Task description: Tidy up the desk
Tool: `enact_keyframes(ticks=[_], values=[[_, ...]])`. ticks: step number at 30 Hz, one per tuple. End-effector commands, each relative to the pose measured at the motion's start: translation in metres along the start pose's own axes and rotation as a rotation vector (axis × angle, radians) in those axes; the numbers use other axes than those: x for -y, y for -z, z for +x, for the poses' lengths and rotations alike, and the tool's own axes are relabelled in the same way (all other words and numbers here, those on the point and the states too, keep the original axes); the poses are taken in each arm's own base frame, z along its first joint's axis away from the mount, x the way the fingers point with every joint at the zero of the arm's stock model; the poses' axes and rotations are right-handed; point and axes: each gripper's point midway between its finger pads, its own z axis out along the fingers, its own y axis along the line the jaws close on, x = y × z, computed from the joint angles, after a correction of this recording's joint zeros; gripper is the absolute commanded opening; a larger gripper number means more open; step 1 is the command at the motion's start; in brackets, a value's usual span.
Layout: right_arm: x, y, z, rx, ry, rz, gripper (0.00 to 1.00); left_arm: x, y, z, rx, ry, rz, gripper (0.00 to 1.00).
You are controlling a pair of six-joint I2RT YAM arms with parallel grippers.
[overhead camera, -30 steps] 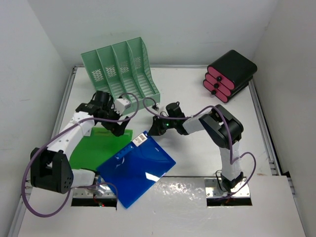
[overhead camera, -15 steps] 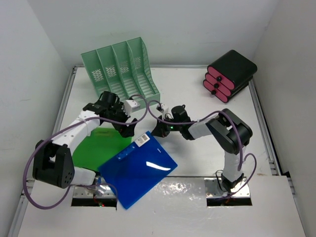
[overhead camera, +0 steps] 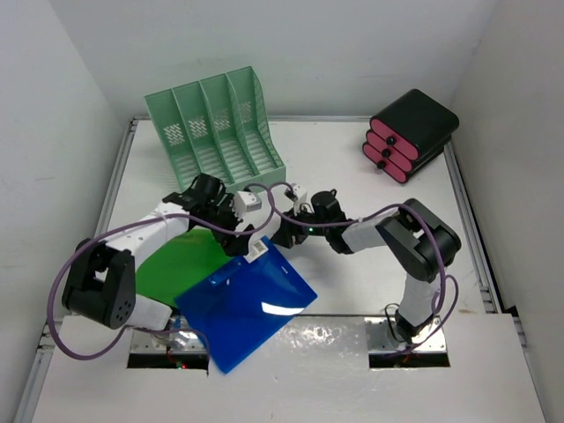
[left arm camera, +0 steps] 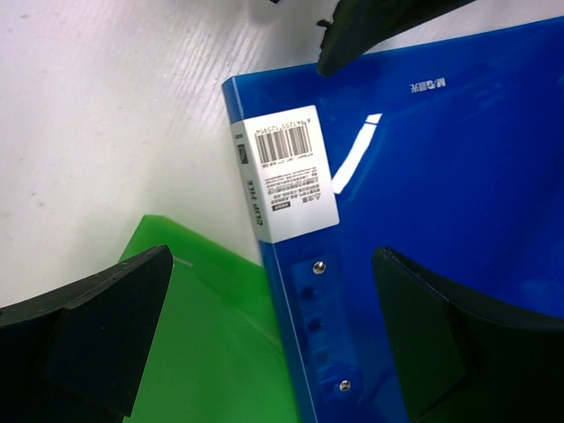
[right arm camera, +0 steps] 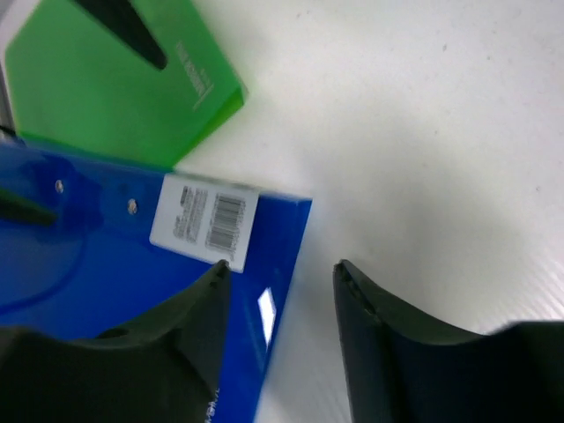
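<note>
White flat counter (overhead camera: 352, 176) is carrying everything. Mint-green slotted file rack (overhead camera: 216, 123) is standing far-left, slots looking empty. Black-and-pink drawer box (overhead camera: 412, 134) is sitting far-right, drawers shut. Blue translucent plastic folder (overhead camera: 251, 300) is lying diagonally over green plastic folder (overhead camera: 176, 264), labelled corner pointing between my tools. My left tool (left arm camera: 273, 291) is hovering wide open astride the spine, nearest. My right tool (right arm camera: 282, 273) is gaping partway, gripping nothing.

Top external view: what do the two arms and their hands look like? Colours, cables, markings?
Both the left arm and the right arm have white links with bulky black joints. A thin purple cable loops loosely along each. The left hand and right hand each have two matte black fingers; no markings are legible.
</note>
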Motion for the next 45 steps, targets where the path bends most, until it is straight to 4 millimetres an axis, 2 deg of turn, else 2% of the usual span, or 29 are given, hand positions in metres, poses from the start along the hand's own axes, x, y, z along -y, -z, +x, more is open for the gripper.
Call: enact_keyframes(ticks=[1,2,3,7,12,18,26,34,40,45], values=[[0.003,-0.012,-0.008,-0.044,0.029,-0.007,0.56,-0.003,0.009,-0.010,0.043,-0.052,-0.044,0.96],[0.004,-0.017,-0.004,-0.058,0.015,-0.020,0.63,-0.003,0.007,-0.004,0.024,-0.043,-0.048,0.96],[0.004,-0.020,-0.001,-0.069,0.005,-0.031,0.66,-0.003,0.007,-0.001,0.016,-0.041,-0.046,0.96],[-0.002,-0.030,0.010,-0.107,-0.006,-0.101,0.69,-0.003,0.009,0.005,0.000,-0.043,-0.060,0.96],[-0.002,-0.028,0.027,-0.149,-0.032,-0.112,0.63,-0.008,0.015,-0.001,0.010,-0.052,-0.097,0.96],[-0.017,-0.017,0.014,-0.117,-0.036,-0.150,0.61,-0.014,0.015,-0.001,-0.002,-0.043,-0.125,0.96],[-0.027,0.000,0.022,-0.149,-0.094,-0.142,0.56,-0.022,0.014,0.001,-0.013,-0.043,-0.160,0.96],[-0.042,-0.003,0.019,-0.106,-0.163,-0.212,0.50,-0.025,0.013,0.002,-0.012,-0.048,-0.177,0.96],[-0.047,-0.003,0.006,-0.070,-0.146,-0.220,0.45,-0.025,0.012,0.003,-0.006,-0.052,-0.178,0.96],[-0.050,-0.009,0.017,-0.090,-0.196,-0.260,0.42,-0.024,0.013,0.003,-0.001,-0.054,-0.178,0.96]])
